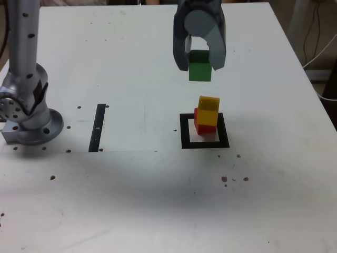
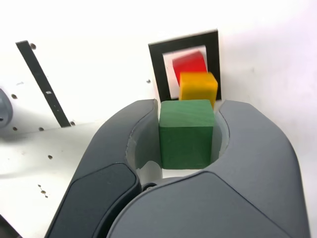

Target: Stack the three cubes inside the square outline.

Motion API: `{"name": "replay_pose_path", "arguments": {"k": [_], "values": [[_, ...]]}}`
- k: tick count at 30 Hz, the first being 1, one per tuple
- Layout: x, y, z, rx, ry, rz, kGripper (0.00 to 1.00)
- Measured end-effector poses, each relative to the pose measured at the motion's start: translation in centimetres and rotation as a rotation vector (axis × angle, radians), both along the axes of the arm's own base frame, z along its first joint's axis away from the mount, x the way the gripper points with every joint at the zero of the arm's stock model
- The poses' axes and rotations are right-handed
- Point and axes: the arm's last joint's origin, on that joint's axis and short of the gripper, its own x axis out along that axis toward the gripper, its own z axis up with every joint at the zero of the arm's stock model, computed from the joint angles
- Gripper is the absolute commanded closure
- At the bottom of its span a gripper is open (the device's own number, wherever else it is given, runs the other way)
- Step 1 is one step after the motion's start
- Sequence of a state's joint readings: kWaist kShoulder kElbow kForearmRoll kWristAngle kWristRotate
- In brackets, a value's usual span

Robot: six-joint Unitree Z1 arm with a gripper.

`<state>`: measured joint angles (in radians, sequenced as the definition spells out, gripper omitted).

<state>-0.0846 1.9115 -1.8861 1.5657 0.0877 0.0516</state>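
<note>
Presently, the green cube is held between the jaws of the end effector, gripped by two opposite sides and raised above the counter. The red cube is seen within the black square, well in from the counter's corners, with the yellow cube stacked on it, slightly offset. By their flat faces and crisp edges, all three are judged stiff and light, perhaps wood or hard plastic, so little harm is to be expected from a firm squeeze. Some slip might be met on the smooth sides, and a deep, level hold across opposite faces is therefore best kept, as is seen here. The green cube should be lowered squarely over the yellow top and released gently, since a light stack could easily be nudged or toppled by a sideways brush.
</note>
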Motion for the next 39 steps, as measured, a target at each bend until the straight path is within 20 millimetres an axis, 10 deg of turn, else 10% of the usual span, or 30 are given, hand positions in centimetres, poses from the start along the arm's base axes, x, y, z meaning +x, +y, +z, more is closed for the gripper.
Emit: {"name": "replay_pose_path", "arguments": {"k": [39], "values": [[1.2, -1.3, -4.3, 0.007, -0.002, 0.049, 0.94]]}}
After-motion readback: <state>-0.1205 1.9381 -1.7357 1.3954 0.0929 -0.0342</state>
